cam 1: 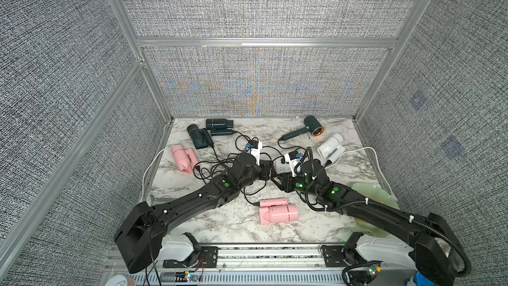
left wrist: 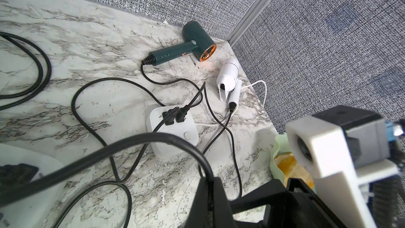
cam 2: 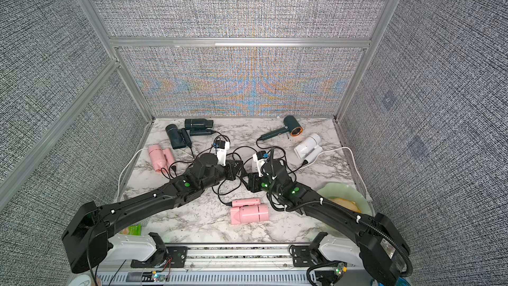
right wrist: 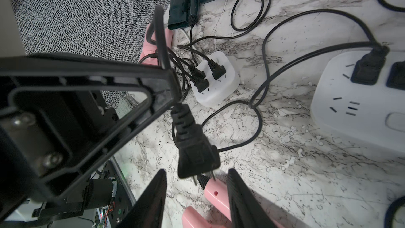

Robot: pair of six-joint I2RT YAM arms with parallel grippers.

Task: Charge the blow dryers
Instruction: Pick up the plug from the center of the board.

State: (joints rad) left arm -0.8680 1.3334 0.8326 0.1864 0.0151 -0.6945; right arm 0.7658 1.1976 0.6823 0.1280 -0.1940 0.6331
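Mid-table, left tool (right wrist: 174,94) clamped tight on cord (left wrist: 153,139)

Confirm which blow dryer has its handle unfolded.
The dark teal dryer with the copper-ringed nozzle, back right beside the white dryer. Its handle sticks out; the other five lie folded.

Marble table (cam 1: 225,228), six blow dryers (cam 1: 277,213) (cords (left wrist: 73,105) tangled), two socket blocks (right wrist: 220,97)

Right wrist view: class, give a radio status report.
Left pincer shut on cord, plug dangling. Right pincer open at plug. Cord loops crowd socket block.
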